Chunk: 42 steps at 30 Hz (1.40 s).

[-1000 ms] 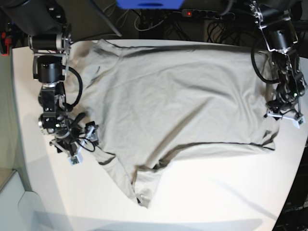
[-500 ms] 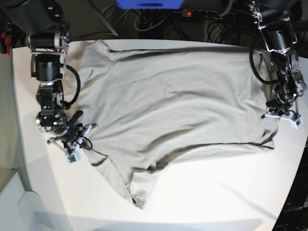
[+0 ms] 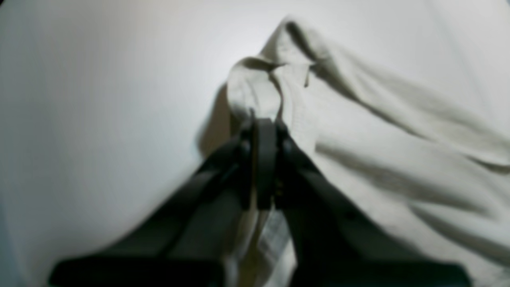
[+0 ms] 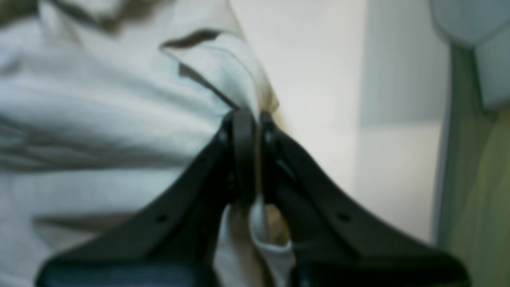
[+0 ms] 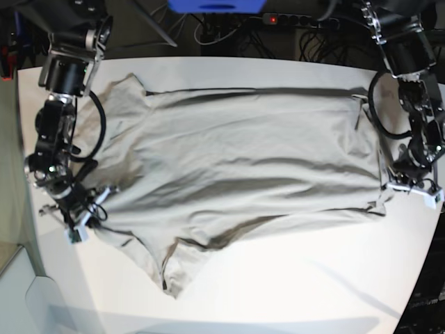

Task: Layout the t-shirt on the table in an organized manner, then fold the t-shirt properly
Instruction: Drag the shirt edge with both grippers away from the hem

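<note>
Grey-beige cotton fills most of the white table point(image 5: 292, 292): the t-shirt point(image 5: 243, 160) lies spread across it, long axis running between the left and right table edges of the base view, with slanting wrinkles across the body. Nearest the front edge, one short sleeve point(image 5: 174, 268) sticks out toward the front-left part of the tabletop, its cuff folded and rumpled. The bare white surface takes up the whole front strip and the front-right corner.

Farther in, at the left edge of the base view, the right gripper point(image 5: 76, 221) is raised over the table with its black jaws pressed together on a pinch of shirt fabric; the right wrist view shows the right gripper point(image 4: 249, 131) with cloth bunched between the closed jaws and a loose fold hanging below them. At the opposite edge, the left gripper point(image 5: 410, 184) sits just above the hem corner of the shirt, and in the left wrist view the left gripper point(image 3: 263, 135) is clamped shut on a puckered ridge of fabric that rises from the table.

Toward the back edge, the second sleeve point(image 5: 122, 94) lies near the back-left corner, and the shirt's far side runs roughly along that edge. Beyond the table, a black power strip point(image 5: 295, 19) and cables lie on the dark floor.
</note>
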Available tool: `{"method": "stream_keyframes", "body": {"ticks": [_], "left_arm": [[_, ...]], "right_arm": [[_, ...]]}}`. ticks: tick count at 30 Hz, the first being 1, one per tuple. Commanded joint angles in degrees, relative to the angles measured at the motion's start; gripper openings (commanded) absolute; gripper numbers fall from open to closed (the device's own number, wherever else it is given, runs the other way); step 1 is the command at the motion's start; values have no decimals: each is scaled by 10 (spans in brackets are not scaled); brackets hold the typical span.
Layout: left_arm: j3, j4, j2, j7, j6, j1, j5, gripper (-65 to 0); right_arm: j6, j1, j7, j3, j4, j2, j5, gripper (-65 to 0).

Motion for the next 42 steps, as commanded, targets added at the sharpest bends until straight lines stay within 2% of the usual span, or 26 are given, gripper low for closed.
{"method": "stream_keyframes", "body": {"ticks": [1,10,11,13,15,16,19,21,24,27,31,35,42], "left_arm": [[-2,10,-10,-9,0,-6,-5,-639],[-2,55,-30,-2,-1,63,-8,-638],[-2,63,-31,6,-1,66,-8,-638],[-4,78,-31,30,-1,69,-8,-638],[-23,88,-34,46,-5,70,-8,-638],[-35,90,-36,49,-16,70,-8,-638],[-91,107,-33,71,-92,69,-15,-639],[-121,122,-32,90,-117,66,-26,-639],[-136,125,-32,95,-118,56,-31,-639],[-134,125,-36,98,-118,39,-25,-639],[-133,128,-36,99,-121,47,-25,-639],[-136,127,-33,93,-123,95,-32,-639],[-132,125,-11,99,-123,139,-25,-637]], "right_arm": [[8,0,14,2,11,8,8,-650],[10,-130,18,14,152,10,11,-650],[16,-143,18,13,168,10,11,-650],[53,-163,18,15,202,0,12,-650],[53,-178,17,21,232,-11,11,-650],[53,-185,16,28,245,-14,11,-650],[53,-190,16,58,280,-42,11,-650],[53,-189,16,83,300,-60,11,-650],[53,-177,15,101,307,-75,10,-650],[53,-176,15,82,311,-69,7,-650],[53,-176,14,93,322,-70,8,-650],[53,-198,14,124,326,-71,11,-650],[53,-242,15,83,326,-67,7,-650]]}}
